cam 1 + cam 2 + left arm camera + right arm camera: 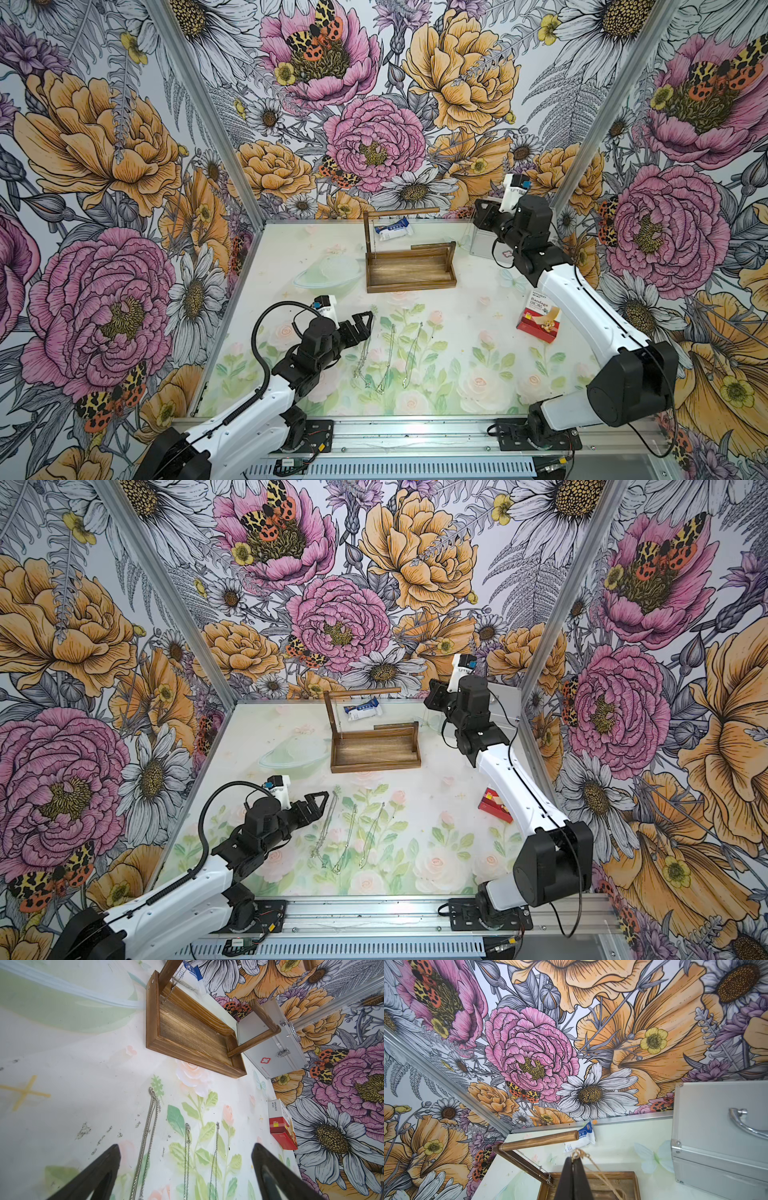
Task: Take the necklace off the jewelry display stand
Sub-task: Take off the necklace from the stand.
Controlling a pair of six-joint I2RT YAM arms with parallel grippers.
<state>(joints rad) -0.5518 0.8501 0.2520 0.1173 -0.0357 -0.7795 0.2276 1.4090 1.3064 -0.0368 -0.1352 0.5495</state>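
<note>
The necklace [578, 1153] is a fine gold-coloured chain. I judge it almost weightless and wholly limp, thin enough to slide out of a slack pinch and delicate enough to stretch or break if a link catches on wood. The best hold is a firm pinch on a bunched bit near the top of its loop, and that is the hold it has now. The right end effector [573, 1159] is closed, its two fingers pressed flat together with the gathered chain caught at their very tips. From there the slack runs down towards the right end of the tray [411, 286] of the jewelry display stand [451, 259]. The stand sits at the far middle of the desk [457, 332]. The pinch hangs just past the free right end of the rod [539, 1140] and above it. The chain looks clear of the rod, though the top views are too coarse to confirm that. A silver chain [529, 1158] hangs from the rod close beside the post [366, 237] at the left. It is well apart from the held necklace, so tangling seems unlikely. The left end effector [186, 1145] is wide open and empty at the near left, hovering over three more chains [187, 1132] laid out on the desk — far from the stand.
</note>
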